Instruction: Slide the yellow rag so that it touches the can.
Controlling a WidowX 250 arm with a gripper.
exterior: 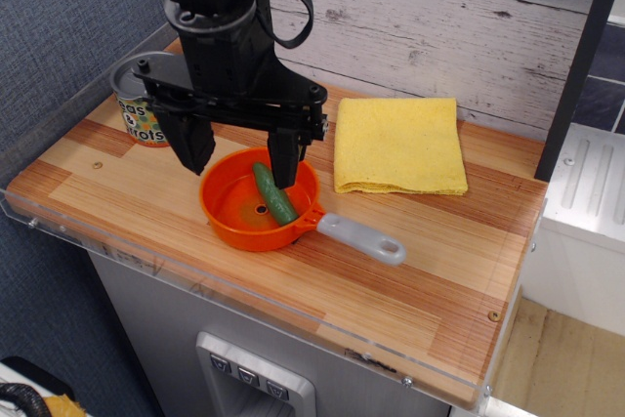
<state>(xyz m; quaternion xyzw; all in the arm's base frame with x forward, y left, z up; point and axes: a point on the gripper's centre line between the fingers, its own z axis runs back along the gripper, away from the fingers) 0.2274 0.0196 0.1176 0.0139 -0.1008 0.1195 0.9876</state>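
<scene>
1. Black pincer (239,158) is hanging with its fingers spread wide, holding nothing, over the round orange plastic pan (256,204).
2. Folded square yellow rag (398,145) is lying right of the pan, well apart from the short metal dotted-label can (140,104) at far left.

On the table (420,290), the can (137,104) is set back-left, the pan (256,204) sits centre with a cucumber (275,194) lying in it, and the rag (398,145) is laid right-behind the pan, well apart from the can.
</scene>
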